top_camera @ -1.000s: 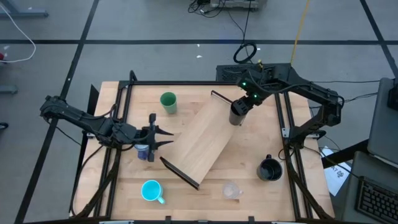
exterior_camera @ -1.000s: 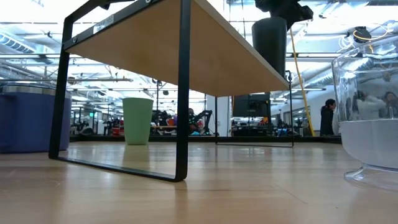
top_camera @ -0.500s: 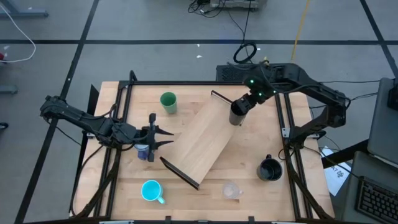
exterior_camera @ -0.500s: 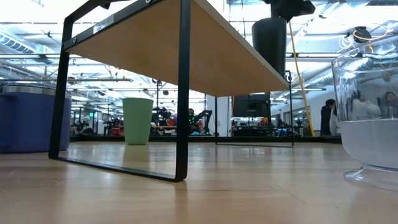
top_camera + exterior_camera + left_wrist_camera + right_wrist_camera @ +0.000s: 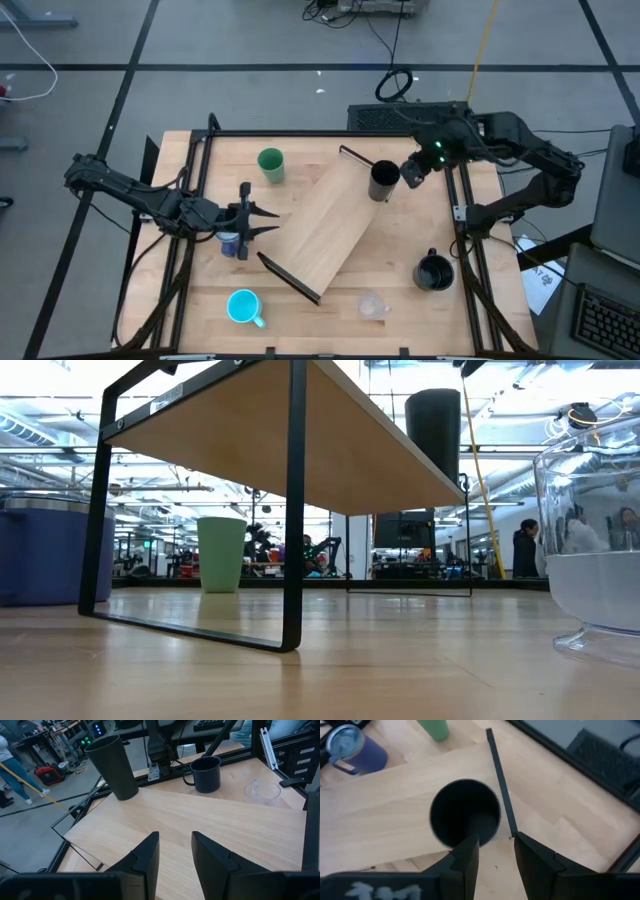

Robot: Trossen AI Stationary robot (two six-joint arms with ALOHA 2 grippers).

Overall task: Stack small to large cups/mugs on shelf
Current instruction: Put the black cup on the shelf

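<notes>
The right hand (image 5: 410, 174) hangs just beside the tall black tapered cup (image 5: 384, 183), on the side away from the left arm, its two dark fingers (image 5: 466, 851) set narrowly apart with nothing between them. In the right wrist view the cup's open mouth sits just ahead of the fingertips, and they do not touch it. The cup stands upright at the far end of the long light-wood shelf board (image 5: 325, 225), which lies slanted across the middle of the table (image 5: 300, 150), a thin dark metal bracket (image 5: 288, 277) at each short end.

The left hand (image 5: 262, 219) hovers near the shelf's long edge on the left arm's side, fingers narrowly apart and empty, right over the blue-purple mug (image 5: 231, 243), which stands on the table just beside that edge.

Farther out, the green plastic tumbler (image 5: 270, 164) stands upright on the table beyond the shelf. The cyan handled mug (image 5: 243, 306) sits at the near edge of the table, the tiny clear cup (image 5: 372, 304) near the shelf's near end, and the wide black handled mug (image 5: 434, 271) well apart on the right arm's side
</notes>
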